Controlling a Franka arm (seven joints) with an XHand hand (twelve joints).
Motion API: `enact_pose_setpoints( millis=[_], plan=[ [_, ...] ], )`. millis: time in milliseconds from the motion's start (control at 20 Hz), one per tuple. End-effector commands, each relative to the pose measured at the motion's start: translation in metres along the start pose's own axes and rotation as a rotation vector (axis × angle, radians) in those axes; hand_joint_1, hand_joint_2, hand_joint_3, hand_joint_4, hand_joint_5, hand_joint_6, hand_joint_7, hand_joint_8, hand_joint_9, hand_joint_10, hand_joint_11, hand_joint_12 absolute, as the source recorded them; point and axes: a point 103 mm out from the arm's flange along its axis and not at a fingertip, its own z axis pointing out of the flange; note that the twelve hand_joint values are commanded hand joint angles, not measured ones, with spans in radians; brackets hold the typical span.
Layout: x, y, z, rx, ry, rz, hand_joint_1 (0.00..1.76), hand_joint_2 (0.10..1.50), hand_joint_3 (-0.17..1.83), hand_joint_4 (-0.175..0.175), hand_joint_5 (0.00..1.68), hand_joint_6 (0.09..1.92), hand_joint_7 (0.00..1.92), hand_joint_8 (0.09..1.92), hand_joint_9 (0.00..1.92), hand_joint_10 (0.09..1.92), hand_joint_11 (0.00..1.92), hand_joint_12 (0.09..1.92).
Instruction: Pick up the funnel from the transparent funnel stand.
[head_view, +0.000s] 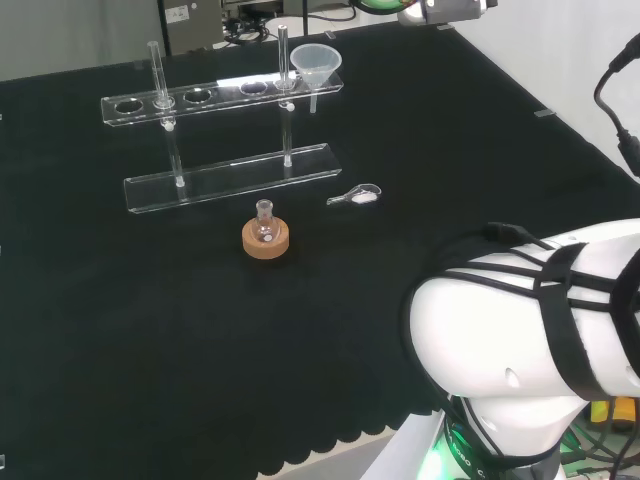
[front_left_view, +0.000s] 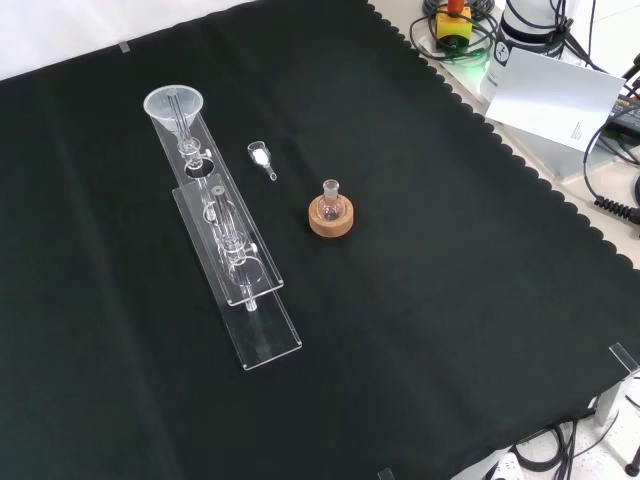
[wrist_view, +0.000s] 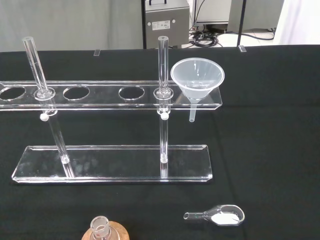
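A clear funnel (head_view: 315, 62) sits in the end hole of the transparent funnel stand (head_view: 225, 178), at the stand's right end in the head view. The front view has the funnel (front_left_view: 174, 104) at the far end of the stand (front_left_view: 262, 330). In the wrist view the funnel (wrist_view: 197, 78) rests upright in the stand's upper shelf (wrist_view: 102, 102), its stem hanging below the shelf. The stand has two upright rods and several round holes in its shelf.
A small round flask (head_view: 265, 222) stands on a cork ring (head_view: 266, 242) in front of the stand. A clear scoop with white powder (head_view: 357, 196) lies on the black cloth to its right. The arm's white link (head_view: 530, 320) fills the head view's lower right.
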Motion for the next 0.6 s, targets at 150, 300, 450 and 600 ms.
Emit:
enact_pose_setpoints(
  millis=[150, 300, 450, 600],
  plan=[
    [0.0004, 0.0005, 0.0001, -0.007, -0.009, 0.003, 0.00, 1.15, 0.49, 0.018, 0.13, 0.09, 0.01, 0.24, 0.12, 0.62, 0.01, 1.34],
    [0.0006, 0.0021, -0.0007, -0.004, -0.019, 0.006, 0.00, 1.17, 0.45, 0.018, 0.14, 0.09, 0.00, 0.26, 0.12, 0.62, 0.00, 1.36],
    [0.0007, 0.0045, 0.0001, 0.000, -0.016, 0.008, 0.00, 1.17, 0.45, 0.018, 0.15, 0.09, 0.00, 0.26, 0.12, 0.62, 0.00, 1.36],
    [-0.0016, 0.0094, 0.0030, 0.009, -0.011, 0.023, 0.00, 1.17, 0.44, 0.018, 0.15, 0.09, 0.00, 0.26, 0.12, 0.62, 0.00, 1.36]
  ],
)
